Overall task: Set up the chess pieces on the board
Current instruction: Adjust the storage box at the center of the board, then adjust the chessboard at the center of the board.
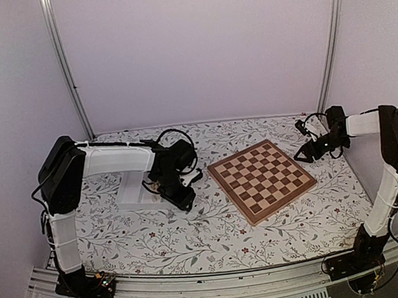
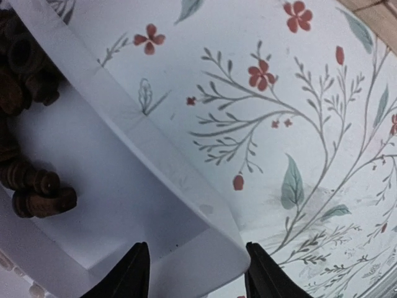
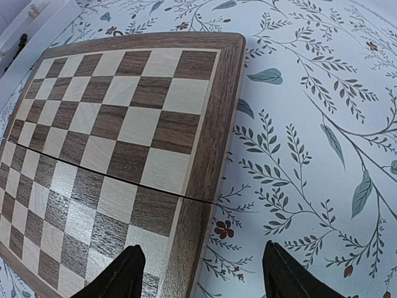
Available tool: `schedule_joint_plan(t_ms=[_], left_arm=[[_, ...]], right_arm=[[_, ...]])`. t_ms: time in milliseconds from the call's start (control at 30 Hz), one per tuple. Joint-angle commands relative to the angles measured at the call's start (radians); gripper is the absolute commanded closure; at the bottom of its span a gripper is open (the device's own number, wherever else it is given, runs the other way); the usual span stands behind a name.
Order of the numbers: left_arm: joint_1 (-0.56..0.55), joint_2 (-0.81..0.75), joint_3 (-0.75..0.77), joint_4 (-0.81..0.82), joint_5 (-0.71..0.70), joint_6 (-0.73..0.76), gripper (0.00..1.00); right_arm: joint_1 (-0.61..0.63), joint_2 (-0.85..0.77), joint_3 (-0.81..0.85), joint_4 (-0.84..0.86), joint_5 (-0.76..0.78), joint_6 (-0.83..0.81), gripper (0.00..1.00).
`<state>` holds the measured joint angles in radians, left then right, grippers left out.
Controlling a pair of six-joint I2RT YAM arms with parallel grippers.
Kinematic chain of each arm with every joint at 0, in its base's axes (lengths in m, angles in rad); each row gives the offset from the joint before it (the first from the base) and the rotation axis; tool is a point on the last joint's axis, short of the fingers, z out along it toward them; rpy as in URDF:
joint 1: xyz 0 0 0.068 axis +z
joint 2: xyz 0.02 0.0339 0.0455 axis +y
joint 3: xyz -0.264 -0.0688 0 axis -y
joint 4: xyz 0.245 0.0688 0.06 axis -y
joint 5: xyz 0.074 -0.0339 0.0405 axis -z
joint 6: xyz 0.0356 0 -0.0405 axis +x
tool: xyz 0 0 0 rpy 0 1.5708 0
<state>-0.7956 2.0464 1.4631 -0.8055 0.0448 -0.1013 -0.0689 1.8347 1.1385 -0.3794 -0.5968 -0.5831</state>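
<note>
The board point(image 1: 262, 179) lies bare at the table's middle right, turned diagonally; the right wrist view shows its corner point(image 3: 118, 136) with no pieces on it. Several dark brown chess pieces point(image 2: 25, 124) lie in a heap inside the white tray point(image 2: 167, 186). My left gripper point(image 1: 182, 196) is open, its jaws straddling the tray's near corner point(image 2: 197, 273). My right gripper point(image 1: 304, 154) is open and empty, hovering over the board's right edge point(image 3: 201, 273). The pale cream pieces barely show, as small bits at the edge of the left wrist view point(image 2: 34, 290).
The white tray point(image 1: 136, 190) sits left of the board, mostly under my left arm. A floral cloth point(image 1: 208, 240) covers the table. Metal posts point(image 1: 64, 63) and white walls close in the back and sides.
</note>
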Motion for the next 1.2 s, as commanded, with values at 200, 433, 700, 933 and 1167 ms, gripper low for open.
schedule_joint_plan(t_ms=[200, 433, 700, 933, 1167], left_arm=[[-0.170, -0.097, -0.147, 0.048, 0.074, -0.182, 0.47], [-0.229, -0.094, -0.074, 0.020, 0.041, -0.173, 0.42], [-0.223, -0.168, 0.084, -0.029, -0.142, -0.097, 0.28], [-0.032, -0.268, 0.060, 0.071, -0.215, -0.132, 0.38], [0.116, -0.275, -0.008, 0.176, -0.157, -0.107, 0.38]], right_arm=[[-0.049, 0.017, 0.035, -0.009, 0.167, -0.007, 0.34], [-0.044, 0.060, 0.025, -0.008, 0.264, -0.023, 0.42], [0.023, 0.019, -0.097, -0.033, 0.288, -0.080, 0.50], [0.146, -0.101, -0.228, -0.090, 0.339, -0.075, 0.53], [0.233, -0.217, -0.315, -0.127, 0.348, -0.051, 0.52]])
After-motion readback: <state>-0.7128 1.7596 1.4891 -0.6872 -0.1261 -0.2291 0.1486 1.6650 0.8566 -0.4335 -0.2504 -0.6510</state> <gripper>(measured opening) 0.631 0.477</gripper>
